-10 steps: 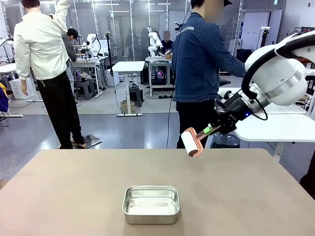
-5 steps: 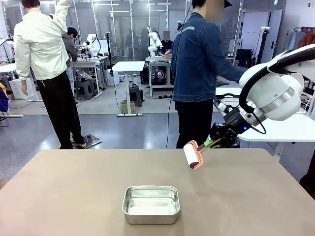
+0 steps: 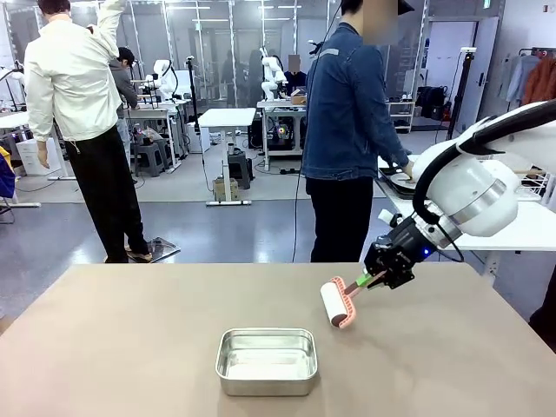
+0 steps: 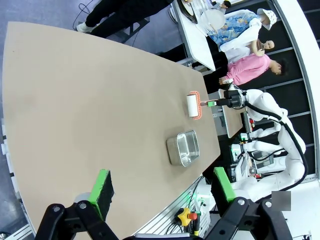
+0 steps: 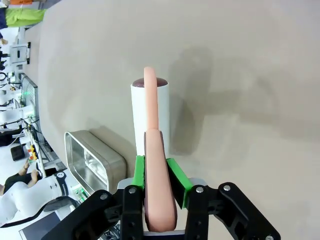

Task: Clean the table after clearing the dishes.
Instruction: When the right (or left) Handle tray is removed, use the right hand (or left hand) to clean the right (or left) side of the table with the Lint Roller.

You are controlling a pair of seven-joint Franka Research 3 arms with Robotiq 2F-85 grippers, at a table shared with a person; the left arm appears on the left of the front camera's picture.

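The brownish-taupe table (image 3: 122, 330) fills the foreground. My right gripper (image 3: 375, 280) is shut on the salmon handle of a lint roller (image 3: 334, 304). Its white roll hangs tilted just over the table right of centre; contact is unclear. In the right wrist view the roller (image 5: 150, 115) points away from the gripper (image 5: 160, 180) over the table (image 5: 235, 75). My left gripper (image 4: 162, 187) is open, holds nothing and looks down from high on the table (image 4: 75, 100) and the roller (image 4: 192, 106). A white plate (image 4: 212, 19) lies on a white side table.
A rectangular steel tin (image 3: 266, 360) sits near the table's front middle, left of the roller, and is seen again as the tin (image 4: 183, 148) and tin (image 5: 92, 155). A person in a denim jacket (image 3: 347, 113) stands beyond the far edge, reaching to the white side table (image 3: 504, 226).
My right arm has come down and toward the near side, carrying the lint roller from above the far edge to just over the tabletop. The tin has not moved.
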